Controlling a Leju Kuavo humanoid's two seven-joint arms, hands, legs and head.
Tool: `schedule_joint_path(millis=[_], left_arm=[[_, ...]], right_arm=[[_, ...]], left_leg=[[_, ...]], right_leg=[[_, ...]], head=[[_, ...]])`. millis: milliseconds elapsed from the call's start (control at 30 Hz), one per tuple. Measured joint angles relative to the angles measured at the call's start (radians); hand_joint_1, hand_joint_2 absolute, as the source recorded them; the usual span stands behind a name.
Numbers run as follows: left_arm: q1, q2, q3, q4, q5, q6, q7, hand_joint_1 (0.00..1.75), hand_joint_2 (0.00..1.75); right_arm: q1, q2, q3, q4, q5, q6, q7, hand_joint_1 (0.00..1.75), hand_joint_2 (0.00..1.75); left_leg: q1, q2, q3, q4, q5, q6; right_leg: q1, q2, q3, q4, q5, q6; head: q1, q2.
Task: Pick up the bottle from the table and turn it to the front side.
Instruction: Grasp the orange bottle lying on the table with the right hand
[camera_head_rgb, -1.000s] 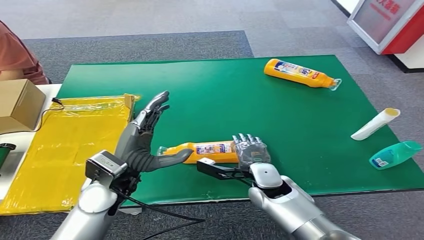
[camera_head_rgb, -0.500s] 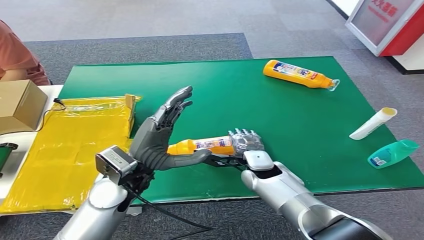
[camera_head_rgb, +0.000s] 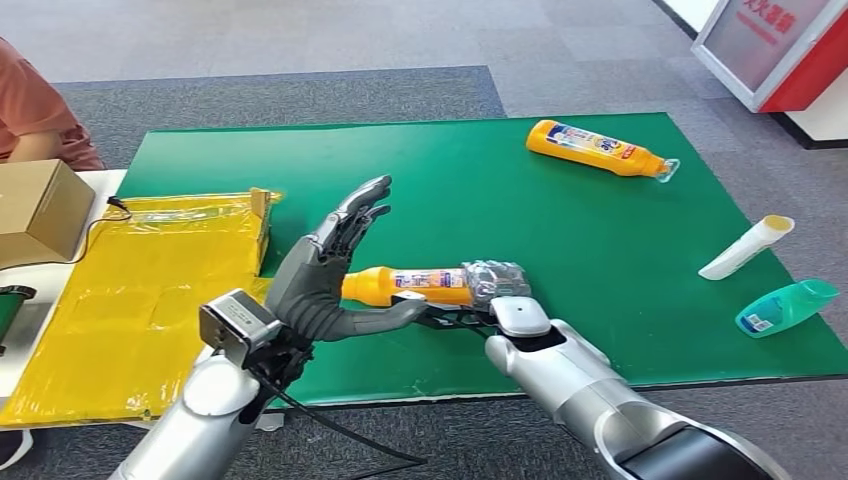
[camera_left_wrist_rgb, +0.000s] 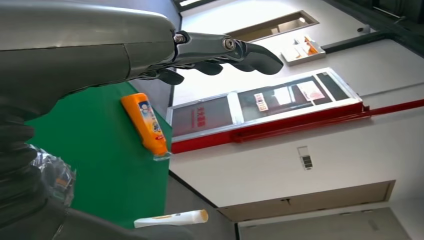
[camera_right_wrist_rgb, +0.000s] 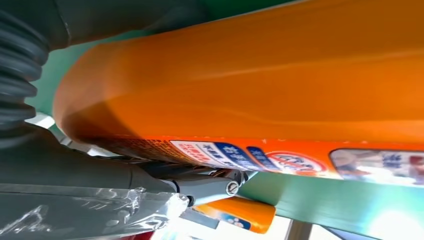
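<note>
My right hand (camera_head_rgb: 495, 290) grips the base end of an orange bottle (camera_head_rgb: 410, 285) with a blue and white label, which still lies on the green mat (camera_head_rgb: 480, 190). In the right wrist view the orange bottle (camera_right_wrist_rgb: 260, 80) is very close, with the thumb under it. My left hand (camera_head_rgb: 320, 275) is open, fingers (camera_head_rgb: 355, 215) spread upward and thumb pointing right. Whether the thumb touches the bottle I cannot tell. A second orange bottle (camera_head_rgb: 598, 147) lies on the mat's far right; the left wrist view has that second bottle (camera_left_wrist_rgb: 145, 122) too.
A white tube (camera_head_rgb: 748, 246) and a teal bottle (camera_head_rgb: 788, 307) lie at the mat's right edge. Yellow sheeting (camera_head_rgb: 130, 290) covers the table to the left, with a cardboard box (camera_head_rgb: 40, 208) behind it. A person's arm (camera_head_rgb: 35, 115) is at the far left.
My right hand has moved down and closed on the orange bottle, which still lies on the mat. My left hand has barely moved.
</note>
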Motion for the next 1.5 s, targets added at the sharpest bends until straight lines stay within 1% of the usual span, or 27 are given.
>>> schedule_joint_path(millis=[133, 167, 200, 233, 300, 333, 367, 433, 533, 600, 667, 800, 933, 1000, 1067, 1133, 1300, 1400, 1500], left_arm=[[0.0, 0.001, 0.001, 0.002, 0.007, 0.006, -0.001, 0.0, 1.75], [0.001, 0.002, 0.001, 0.003, 0.009, 0.007, -0.003, 0.0, 1.75], [0.002, 0.004, 0.002, 0.003, 0.012, 0.011, -0.009, 0.0, 1.75], [0.005, 0.006, 0.002, 0.003, 0.017, 0.015, -0.018, 0.0, 1.75], [0.018, 0.014, 0.005, 0.004, 0.03, 0.026, -0.045, 0.0, 1.75], [0.026, 0.02, 0.007, 0.005, 0.035, 0.033, -0.057, 0.0, 1.75], [0.034, 0.026, 0.008, 0.006, 0.039, 0.04, -0.068, 0.0, 1.75], [0.045, 0.038, 0.009, 0.009, 0.043, 0.053, -0.081, 0.0, 1.75], [0.049, 0.051, 0.008, 0.017, 0.05, 0.069, -0.095, 0.0, 1.75], [0.049, 0.057, 0.006, 0.022, 0.059, 0.078, -0.1, 0.0, 1.75], [0.049, 0.062, 0.005, 0.025, 0.064, 0.084, -0.104, 0.0, 1.75], [0.049, 0.07, 0.002, 0.028, 0.066, 0.088, -0.105, 0.0, 1.75], [0.049, 0.077, -0.003, 0.03, 0.073, 0.1, -0.107, 0.0, 1.75], [0.052, 0.081, -0.008, 0.03, 0.078, 0.111, -0.109, 0.0, 1.75], [0.058, 0.087, -0.01, 0.03, 0.079, 0.127, -0.11, 0.0, 1.75], [0.071, 0.094, -0.007, 0.03, 0.104, 0.13, -0.115, 0.0, 1.75], [0.115, 0.104, 0.047, 0.03, 0.315, 0.007, -0.129, 0.0, 1.75], [0.133, 0.107, 0.08, 0.03, 0.358, -0.031, -0.108, 0.0, 1.75], [0.137, 0.111, 0.101, 0.03, 0.397, -0.091, -0.078, 0.0, 1.75]], right_arm=[[0.004, 0.001, -0.03, 0.001, -0.053, -0.021, -0.041, 1.75, 1.75], [0.005, 0.002, -0.041, 0.001, -0.086, -0.022, -0.067, 1.75, 1.75], [0.006, 0.003, -0.058, -0.001, -0.144, -0.023, -0.11, 1.75, 1.75], [0.01, 0.004, -0.082, -0.005, -0.221, -0.023, -0.167, 1.75, 1.75], [0.033, 0.007, -0.144, -0.027, -0.416, -0.018, -0.295, 1.75, 1.75], [0.051, 0.008, -0.177, -0.045, -0.517, -0.006, -0.345, 1.75, 1.75], [0.071, 0.009, -0.211, -0.067, -0.621, 0.011, -0.383, 1.75, 1.75], [0.102, 0.009, -0.276, -0.111, -0.807, 0.052, -0.424, 1.75, 1.75], [0.129, 0.005, -0.357, -0.17, -1.022, 0.105, -0.448, 1.75, 1.75], [0.143, 0.001, -0.394, -0.202, -1.133, 0.122, -0.455, 1.75, 1.75], [0.153, -0.001, -0.421, -0.229, -1.195, 0.125, -0.457, 1.75, 1.75], [0.169, -0.003, -0.455, -0.266, -1.266, 0.129, -0.457, 1.75, 1.75], [0.194, -0.003, -0.482, -0.315, -1.446, 0.15, -0.453, 1.75, 1.75], [0.221, -0.003, -0.487, -0.37, -1.528, 0.138, -0.462, 1.75, 1.75], [0.25, -0.003, -0.486, -0.432, -1.556, 0.111, -0.479, 1.75, 1.75], [0.279, -0.003, -0.474, -0.504, -1.527, 0.074, -0.505, 1.75, 1.75], [0.338, -0.003, -0.391, -0.685, -1.283, -0.064, -0.623, 1.75, 1.75], [0.365, -0.003, -0.337, -0.77, -1.163, -0.136, -0.666, 1.75, 1.75], [0.384, -0.003, -0.287, -0.833, -1.014, -0.227, -0.697, 1.75, 1.75]], left_leg=[[0.0, 0.0, 0.0, 0.0, 0.0, 0.0], [0.0, 0.0, 0.0, 0.0, 0.0, 0.0], [0.0, 0.0, 0.0, 0.0, 0.0, 0.0], [0.0, 0.0, 0.0, 0.0, 0.0, 0.0], [0.0, 0.0, 0.0, 0.0, -0.001, -0.001], [0.0, 0.0, -0.001, 0.0, 0.0, -0.001], [0.0, 0.0, -0.002, 0.0, 0.0, 0.0], [0.0, -0.001, -0.004, 0.0, 0.0, 0.0], [0.0, -0.001, -0.005, 0.0, 0.0, 0.0], [0.0, -0.001, -0.006, 0.0, 0.0, 0.0], [0.0, -0.001, -0.006, 0.0, -0.001, 0.0], [0.0, -0.001, -0.006, 0.0, -0.001, 0.0], [0.0, -0.001, -0.007, 0.0, -0.001, 0.0], [0.0, -0.001, -0.007, 0.0, -0.001, 0.0], [0.0, -0.001, -0.008, 0.0, -0.001, 0.0], [0.0, -0.001, -0.008, 0.0, -0.001, -0.001], [0.0, -0.001, -0.008, 0.0, -0.001, -0.001], [0.0, -0.001, -0.008, 0.0, -0.001, -0.001], [0.0, -0.001, -0.008, 0.0, -0.001, -0.001]], right_leg=[[0.0, 0.0, 0.0, 0.0, 0.0, 0.0], [0.0, 0.0, 0.0, 0.0, 0.0, 0.0], [0.0, 0.0, 0.0, 0.0, 0.0, 0.0], [0.0, 0.0, 0.0, 0.0, 0.0, 0.0], [0.0, 0.0, 0.0, 0.0, 0.0, 0.0], [0.0, 0.0, -0.001, 0.0, 0.0, 0.0], [0.0, -0.001, -0.001, 0.0, -0.001, 0.0], [0.0, -0.001, -0.003, 0.0, -0.001, 0.0], [0.0, -0.001, -0.004, 0.0, -0.001, 0.0], [0.0, -0.001, -0.005, 0.0, -0.001, 0.0], [0.0, -0.001, -0.005, 0.0, -0.001, 0.0], [0.0, -0.001, -0.006, 0.0, -0.001, 0.0], [0.0, -0.001, -0.006, 0.0, -0.001, 0.0], [0.0, -0.001, -0.006, 0.0, -0.001, 0.0], [0.0, -0.001, -0.007, 0.0, -0.001, 0.0], [0.0, -0.001, -0.007, 0.0, -0.002, 0.0], [0.0, -0.001, -0.008, 0.0, -0.002, -0.001], [0.0, -0.001, -0.008, 0.0, -0.003, -0.001], [0.0, -0.001, -0.007, 0.0, -0.003, -0.001]], head=[[0.0, 0.0], [0.0, 0.0], [0.0, 0.0], [0.0, 0.0], [0.0, 0.0], [0.0, 0.0], [0.0, 0.0], [0.0, 0.0], [0.0, 0.0], [0.0, 0.0], [0.0, 0.0], [0.0, 0.0], [0.0, 0.0], [0.0, 0.0], [0.0, 0.0], [0.0, 0.0], [0.0, 0.0], [0.0, 0.0], [0.0, 0.0]])
